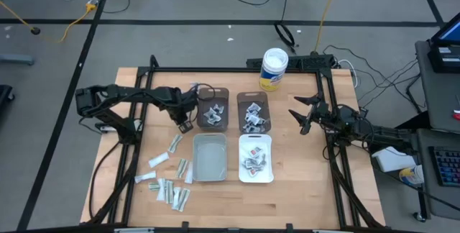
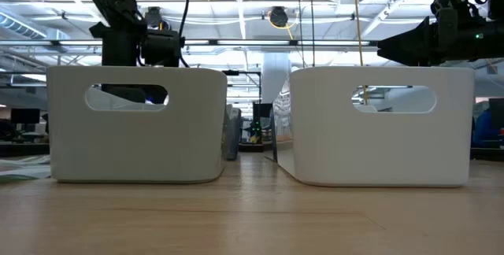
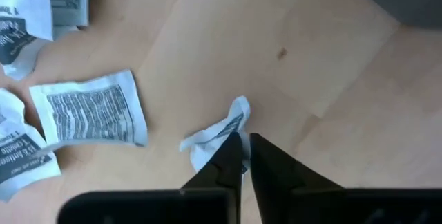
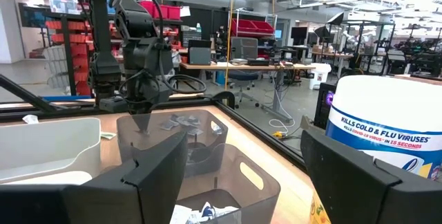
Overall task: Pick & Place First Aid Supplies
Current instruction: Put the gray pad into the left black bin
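Several small white packets (image 1: 169,183) lie loose on the wood left of the grey bin; about four show in the left wrist view (image 3: 90,117). More packets lie in the two dark bins (image 1: 213,111) (image 1: 253,112) and the white bin (image 1: 256,159). My left gripper (image 1: 184,124) (image 3: 245,140) points down just left of the left dark bin, shut on one crumpled white packet (image 3: 219,131). My right gripper (image 1: 300,116) (image 4: 245,151) hovers open by the table's right side, near the white tub (image 1: 274,69), and holds nothing. My left gripper pinches the crumpled white packet by one end (image 3: 231,141) between its two fingertips, coming from above and pointing down. The rest of the packet (image 3: 207,135) sticks out sideways past the fingers. Whether it is clear of the wood does not show.
Four bins stand mid-table: two dark ones at the far side, with a grey one (image 1: 210,157) and the white one nearer. In the low view the two near bins (image 2: 134,121) (image 2: 378,121) hide the table behind them. A black frame rims the table; bare wood lies along the near edge.
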You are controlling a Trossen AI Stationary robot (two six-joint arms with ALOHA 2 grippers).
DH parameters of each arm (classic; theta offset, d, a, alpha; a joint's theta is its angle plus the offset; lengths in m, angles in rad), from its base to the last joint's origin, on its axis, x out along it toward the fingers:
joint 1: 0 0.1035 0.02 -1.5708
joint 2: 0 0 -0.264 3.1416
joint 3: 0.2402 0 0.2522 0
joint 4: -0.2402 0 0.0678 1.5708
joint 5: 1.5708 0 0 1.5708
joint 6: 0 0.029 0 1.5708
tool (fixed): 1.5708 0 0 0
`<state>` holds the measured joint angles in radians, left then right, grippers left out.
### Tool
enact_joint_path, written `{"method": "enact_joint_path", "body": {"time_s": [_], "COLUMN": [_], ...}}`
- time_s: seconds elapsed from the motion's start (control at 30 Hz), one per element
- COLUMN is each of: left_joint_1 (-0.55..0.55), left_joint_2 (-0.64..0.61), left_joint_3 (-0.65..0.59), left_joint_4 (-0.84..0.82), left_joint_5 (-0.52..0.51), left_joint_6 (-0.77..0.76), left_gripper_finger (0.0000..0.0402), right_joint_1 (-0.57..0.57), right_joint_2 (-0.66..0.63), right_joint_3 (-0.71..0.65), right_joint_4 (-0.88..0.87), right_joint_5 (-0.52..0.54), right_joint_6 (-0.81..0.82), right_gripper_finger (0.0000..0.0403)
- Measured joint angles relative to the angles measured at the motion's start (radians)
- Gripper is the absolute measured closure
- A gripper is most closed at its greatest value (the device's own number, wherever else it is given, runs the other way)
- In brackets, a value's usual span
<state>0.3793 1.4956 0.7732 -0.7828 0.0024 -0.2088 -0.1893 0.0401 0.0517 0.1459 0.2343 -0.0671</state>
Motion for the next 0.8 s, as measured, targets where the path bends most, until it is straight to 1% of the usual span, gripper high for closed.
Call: {"method": "enact_joint_path", "body": {"time_s": [0.17,0.37,0.6,0.8], "left_joint_1": [-0.002,-0.002,-0.002,-0.002], "left_joint_2": [-0.032,-0.068,-0.072,-0.072], "left_joint_3": [0.061,0.181,0.329,0.408], "left_joint_4": [-0.092,-0.201,-0.38,-0.434], "left_joint_5": [0.0,-0.022,-0.03,-0.03], "left_joint_6": [0.018,0.026,0.03,0.019], "left_gripper_finger": [0.0396,0.0387,0.0397,0.0386], "right_joint_1": [0.0,0.0,0.0,0.0], "right_joint_2": [0.0,0.0,0.0,0.0], "right_joint_3": [0.0,0.0,0.0,0.0], "right_joint_4": [0.0,0.0,0.0,0.0], "right_joint_5": [0.0,0.0,0.0,0.0], "right_joint_6": [0.0,0.0,0.0,0.0], "right_gripper_finger": [0.0124,0.0124,0.0124,0.0124]}}
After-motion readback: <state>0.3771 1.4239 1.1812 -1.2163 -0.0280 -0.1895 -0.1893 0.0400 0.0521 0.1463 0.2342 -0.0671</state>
